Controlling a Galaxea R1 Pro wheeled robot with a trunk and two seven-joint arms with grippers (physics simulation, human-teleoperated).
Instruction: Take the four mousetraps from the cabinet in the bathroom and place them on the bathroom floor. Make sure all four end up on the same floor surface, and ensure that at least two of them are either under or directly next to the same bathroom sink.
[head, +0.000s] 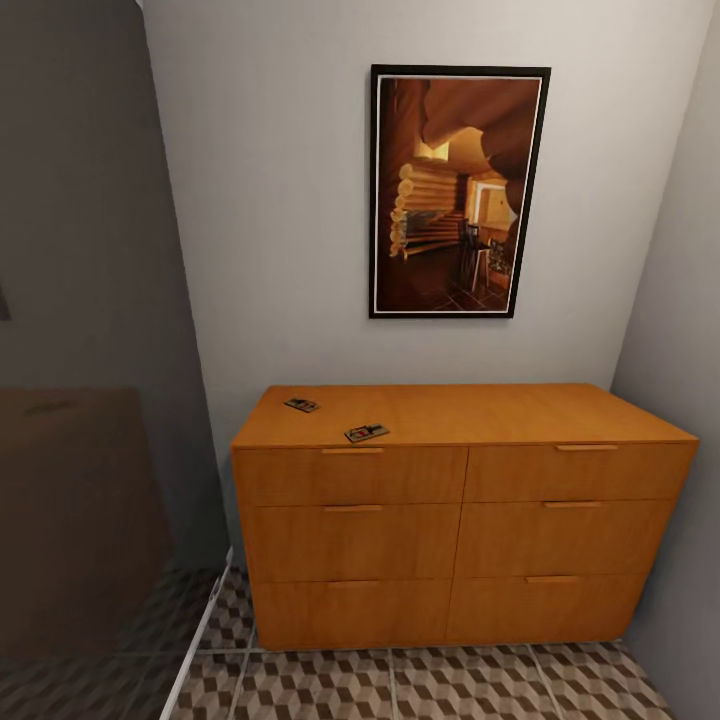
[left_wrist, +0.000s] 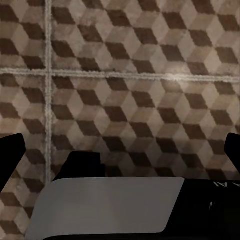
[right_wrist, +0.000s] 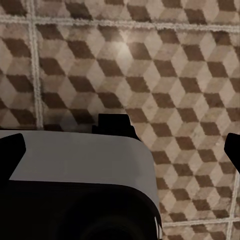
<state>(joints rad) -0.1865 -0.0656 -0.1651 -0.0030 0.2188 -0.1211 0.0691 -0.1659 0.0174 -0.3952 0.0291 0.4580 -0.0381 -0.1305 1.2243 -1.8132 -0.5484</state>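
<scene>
The orange-brown cabinet (head: 470, 412) stands against the wall straight ahead, all its drawers shut. Two small mousetraps lie on its top near the left front: one (head: 302, 405) farther back, one (head: 367, 433) close to the front edge. The bathroom floor (head: 400, 690) with its cube-pattern tiles runs in front of it. In the left wrist view my left gripper (left_wrist: 120, 155) hangs open over the tiled floor (left_wrist: 130, 90), with nothing between its fingers. My right gripper (right_wrist: 122, 150) is likewise open above the tiles (right_wrist: 165, 75). The bathroom sink is out of view.
A framed picture (head: 458, 190) hangs above the cabinet. A wall (head: 690, 300) closes in at the cabinet's right end. A dark panel (head: 80, 450) and a white strip (head: 200, 640) border the floor at left. Grey parts of my own body (left_wrist: 110, 205) (right_wrist: 75, 160) show below the grippers.
</scene>
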